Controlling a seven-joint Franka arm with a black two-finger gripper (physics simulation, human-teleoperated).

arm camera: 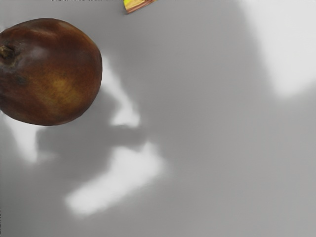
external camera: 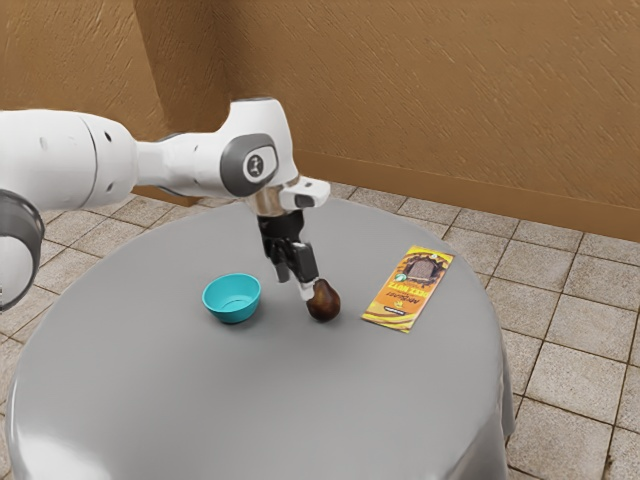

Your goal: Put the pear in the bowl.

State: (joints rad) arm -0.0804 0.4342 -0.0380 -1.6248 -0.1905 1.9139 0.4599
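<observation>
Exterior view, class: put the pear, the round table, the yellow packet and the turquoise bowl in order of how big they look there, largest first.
1. Round table
2. Yellow packet
3. Turquoise bowl
4. Pear

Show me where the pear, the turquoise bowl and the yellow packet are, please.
Pear [arm camera: 59,81]: wrist view, on its rounded side.
Turquoise bowl [external camera: 231,316]: exterior view, on its outer wall.
Yellow packet [external camera: 405,292]: exterior view, on its printed face.
</observation>
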